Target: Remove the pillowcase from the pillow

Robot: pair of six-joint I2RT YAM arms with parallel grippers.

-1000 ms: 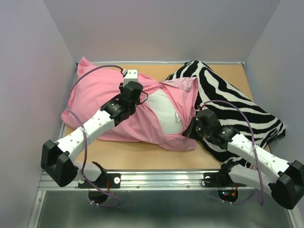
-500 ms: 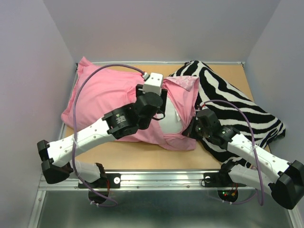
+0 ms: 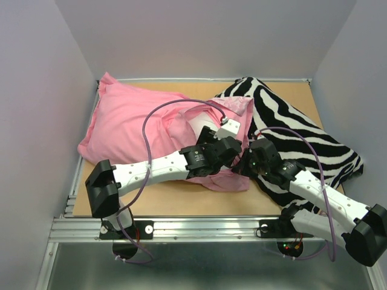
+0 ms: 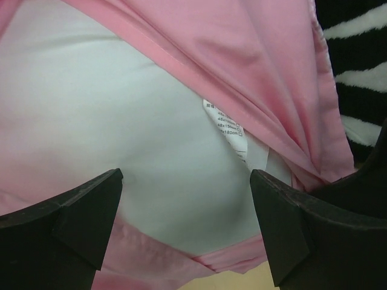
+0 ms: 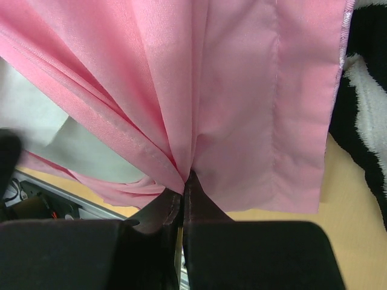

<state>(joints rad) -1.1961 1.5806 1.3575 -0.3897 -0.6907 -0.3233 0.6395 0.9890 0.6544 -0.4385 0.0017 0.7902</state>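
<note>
Pillowcase (image 3: 130,124) lies across the left half of the table (image 3: 181,199), its open end bunched up so the white pillow (image 4: 121,121) pokes out there, right next to the zebra blanket (image 3: 302,136). Left gripper (image 4: 184,226) hangs wide apart just over the bare pillow, holding nothing. Right gripper (image 5: 181,193) is clamped tight on a pinch of pillowcase hem.

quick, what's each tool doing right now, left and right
Left tool: open, holding nothing, poised over the exposed white pillow.
Right tool: closed, pinching a gathered fold of the pink pillowcase.
</note>
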